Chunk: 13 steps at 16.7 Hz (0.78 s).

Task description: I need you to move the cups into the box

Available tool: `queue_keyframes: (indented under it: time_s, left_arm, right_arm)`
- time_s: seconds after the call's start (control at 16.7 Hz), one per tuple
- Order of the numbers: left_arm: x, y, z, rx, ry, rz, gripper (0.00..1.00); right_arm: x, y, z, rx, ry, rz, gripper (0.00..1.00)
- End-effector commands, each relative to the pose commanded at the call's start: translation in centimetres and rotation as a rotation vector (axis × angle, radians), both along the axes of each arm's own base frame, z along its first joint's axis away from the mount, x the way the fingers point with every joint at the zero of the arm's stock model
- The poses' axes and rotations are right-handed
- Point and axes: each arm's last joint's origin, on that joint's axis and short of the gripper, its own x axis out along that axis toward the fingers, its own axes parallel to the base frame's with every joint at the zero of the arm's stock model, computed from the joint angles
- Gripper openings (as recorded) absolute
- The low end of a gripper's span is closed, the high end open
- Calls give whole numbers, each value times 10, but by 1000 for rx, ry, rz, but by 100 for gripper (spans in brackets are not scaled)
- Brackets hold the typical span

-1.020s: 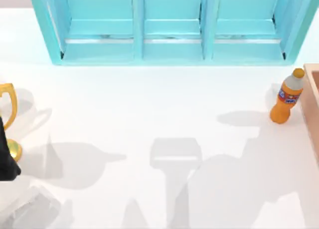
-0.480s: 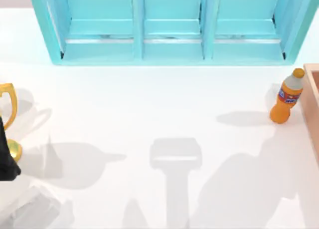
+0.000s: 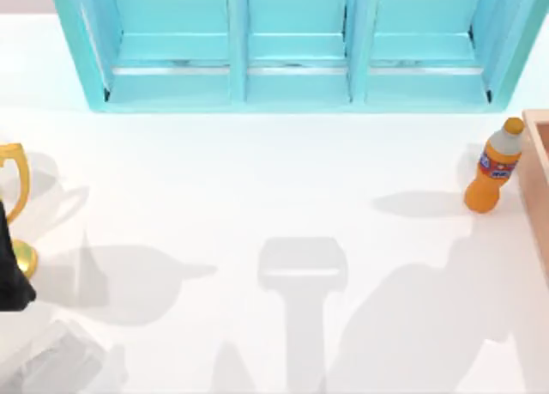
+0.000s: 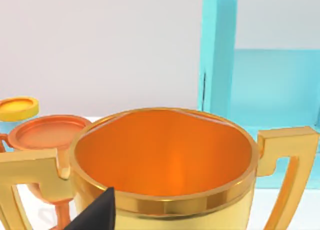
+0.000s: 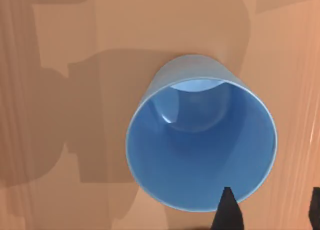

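From the right wrist camera, the right gripper (image 5: 270, 210) hangs over the blue cup (image 5: 201, 140), one dark fingertip (image 5: 227, 210) on the cup's rim; whether it grips I cannot tell. The cup stands upright on the box (image 5: 60, 89) floor. From above, the box wall (image 3: 539, 179) lies at three o'clock, the orange bottle (image 3: 493, 166) just beside it. The left arm (image 3: 10, 265) idles at nine o'clock by the gold trophy (image 4: 165, 165).

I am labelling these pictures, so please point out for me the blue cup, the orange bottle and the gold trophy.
blue cup (image 5: 200, 155): right wrist view, on the inside wall of the cup.
orange bottle (image 3: 491, 171): top view, on the body by its label.
gold trophy (image 4: 165, 150): left wrist view, inside the bowl.
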Motion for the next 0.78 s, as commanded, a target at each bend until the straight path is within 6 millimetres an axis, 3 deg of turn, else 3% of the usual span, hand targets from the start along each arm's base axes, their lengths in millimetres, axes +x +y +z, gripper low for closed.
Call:
queue_keyframes:
  time_s: [0.3,0.78]
  left_arm:
    - [0,0,0,0,0,0,100]
    - [0,0,0,0,0,0,100]
  right_arm:
    - [0,0,0,0,0,0,98]
    - [0,0,0,0,0,0,100]
